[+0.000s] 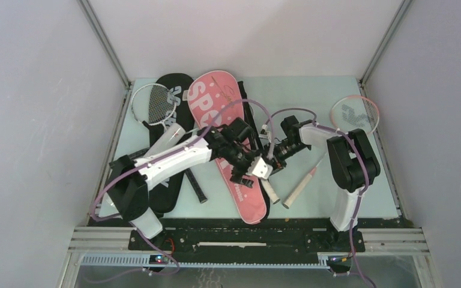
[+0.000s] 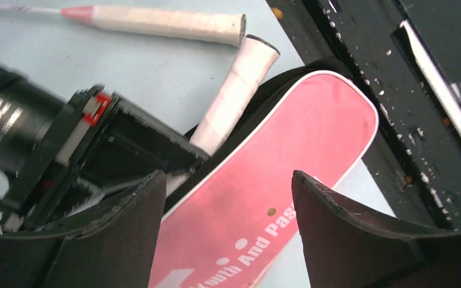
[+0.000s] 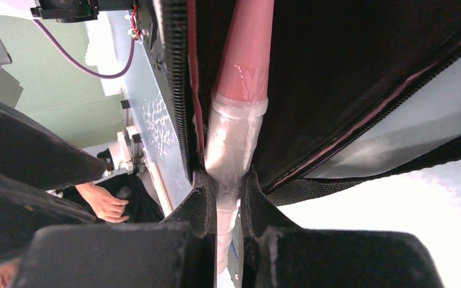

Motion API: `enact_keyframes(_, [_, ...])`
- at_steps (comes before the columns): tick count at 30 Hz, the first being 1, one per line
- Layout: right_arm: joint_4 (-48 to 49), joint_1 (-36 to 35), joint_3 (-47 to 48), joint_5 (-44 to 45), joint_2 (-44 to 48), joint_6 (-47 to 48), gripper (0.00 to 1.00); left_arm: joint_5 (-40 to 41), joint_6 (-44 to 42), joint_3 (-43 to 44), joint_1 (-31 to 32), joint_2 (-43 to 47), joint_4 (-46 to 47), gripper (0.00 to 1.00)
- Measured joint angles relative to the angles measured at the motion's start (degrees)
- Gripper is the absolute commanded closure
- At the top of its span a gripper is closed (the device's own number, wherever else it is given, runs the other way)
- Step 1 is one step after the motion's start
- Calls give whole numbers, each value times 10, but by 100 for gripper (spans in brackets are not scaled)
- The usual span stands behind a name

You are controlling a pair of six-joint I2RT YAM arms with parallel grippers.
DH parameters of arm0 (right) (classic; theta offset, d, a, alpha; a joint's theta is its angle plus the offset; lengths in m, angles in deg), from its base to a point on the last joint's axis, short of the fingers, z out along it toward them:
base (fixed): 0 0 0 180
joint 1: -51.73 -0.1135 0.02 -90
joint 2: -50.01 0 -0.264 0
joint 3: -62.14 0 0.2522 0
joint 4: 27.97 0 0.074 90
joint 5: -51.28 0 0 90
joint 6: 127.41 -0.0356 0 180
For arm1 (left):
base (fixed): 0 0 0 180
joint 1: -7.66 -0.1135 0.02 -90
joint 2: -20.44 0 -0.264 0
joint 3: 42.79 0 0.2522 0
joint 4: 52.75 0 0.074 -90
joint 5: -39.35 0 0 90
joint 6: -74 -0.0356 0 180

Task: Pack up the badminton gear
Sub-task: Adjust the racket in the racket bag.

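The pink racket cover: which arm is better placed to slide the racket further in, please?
Right, probably: the right gripper is shut on the white-wrapped racket handle entering the pink fabric racket cover; the left gripper hangs open above it.

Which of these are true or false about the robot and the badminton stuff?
1. The right gripper is shut on a white-wrapped racket handle. True.
2. The left gripper is squeezing the pink fabric racket cover. False: it is open above the cover and holds nothing.
3. The pink-framed racket lies on the table's right side, outside any cover. True.
4. The white-framed racket is zipped inside a cover. False: its head lies in plain view at the far left.
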Motion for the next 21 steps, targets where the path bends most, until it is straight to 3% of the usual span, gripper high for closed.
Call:
enact_keyframes(5, [-11, 2, 3, -10, -19, 15, 100, 65, -68, 22, 44, -39, -30, 21])
enact_keyframes(21, [-16, -7, 3, -12, -24, 24, 100, 202, -186, 71, 49, -110, -47, 29])
